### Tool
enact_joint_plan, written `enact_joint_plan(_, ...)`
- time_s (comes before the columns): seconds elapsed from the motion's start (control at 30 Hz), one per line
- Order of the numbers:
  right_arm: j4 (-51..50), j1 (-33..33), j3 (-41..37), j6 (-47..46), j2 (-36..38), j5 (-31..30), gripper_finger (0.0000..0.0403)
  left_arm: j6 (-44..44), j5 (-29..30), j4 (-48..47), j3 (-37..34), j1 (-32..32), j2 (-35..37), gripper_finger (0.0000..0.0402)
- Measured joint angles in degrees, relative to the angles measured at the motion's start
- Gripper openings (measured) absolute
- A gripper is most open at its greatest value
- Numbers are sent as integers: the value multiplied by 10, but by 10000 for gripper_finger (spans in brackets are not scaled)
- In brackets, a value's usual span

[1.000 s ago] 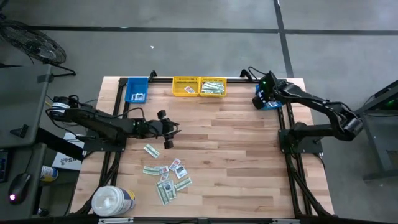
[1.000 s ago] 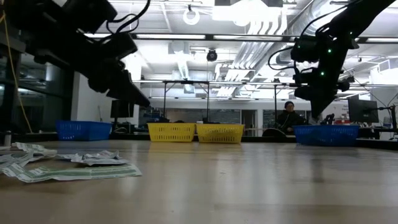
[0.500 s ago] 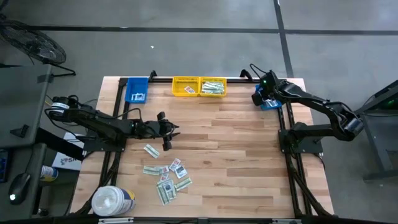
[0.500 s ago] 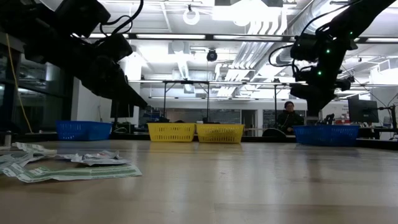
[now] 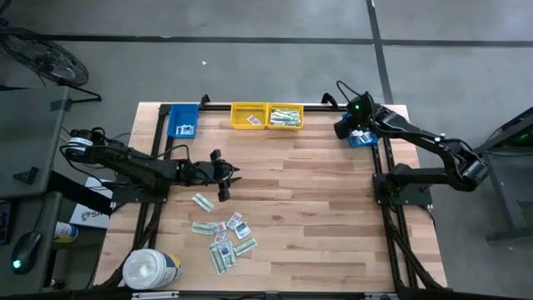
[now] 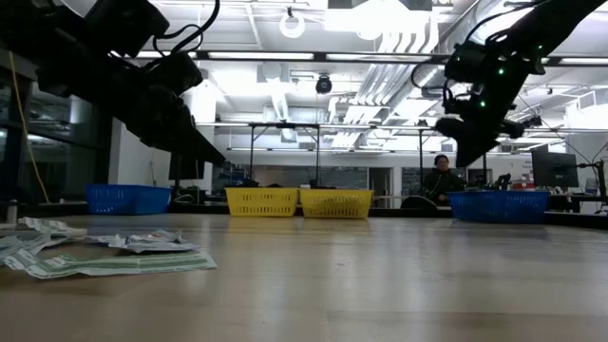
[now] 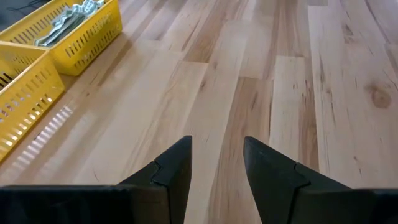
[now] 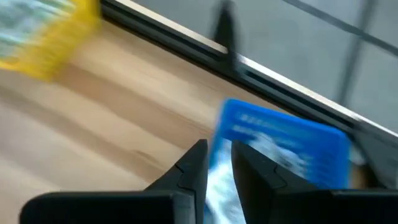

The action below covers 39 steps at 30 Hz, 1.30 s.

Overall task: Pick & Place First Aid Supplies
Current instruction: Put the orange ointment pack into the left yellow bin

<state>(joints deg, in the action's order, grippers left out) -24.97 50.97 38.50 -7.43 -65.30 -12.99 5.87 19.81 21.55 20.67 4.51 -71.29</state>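
Bare table centre lies open; yellow bins line its far edge.

The right wrist view is smeared: the blue bin at the table's far right corner shows only pale blurs inside, unreadable. The packets near the table's front left are too small to read their marks. The white tub is in full view near the table's front left corner.
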Motion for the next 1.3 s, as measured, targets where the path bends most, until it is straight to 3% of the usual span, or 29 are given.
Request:
enact_joint_plan(0.27, 40, -5, 0, 24, 50, 193, 49, 0, 0, -7, 0, 0, 0, 142)
enact_joint_plan(0.43, 44, -48, 0, 34, 77, 255, 39, 3, 1, -7, 0, 0, 0, 142)
enact_joint_plan(0.8, 46, -215, 0, 25, 88, 244, 22, 26, -10, -17, 0, 0, 0, 142)
enact_joint_plan(1.2, 52, -394, 0, -13, 86, 103, 19, 130, -209, -132, 0, 0, -1, 142)
enact_joint_plan(1.3, 60, -425, 0, -26, 86, 71, 20, 162, -232, -132, 0, 0, -1, 142)
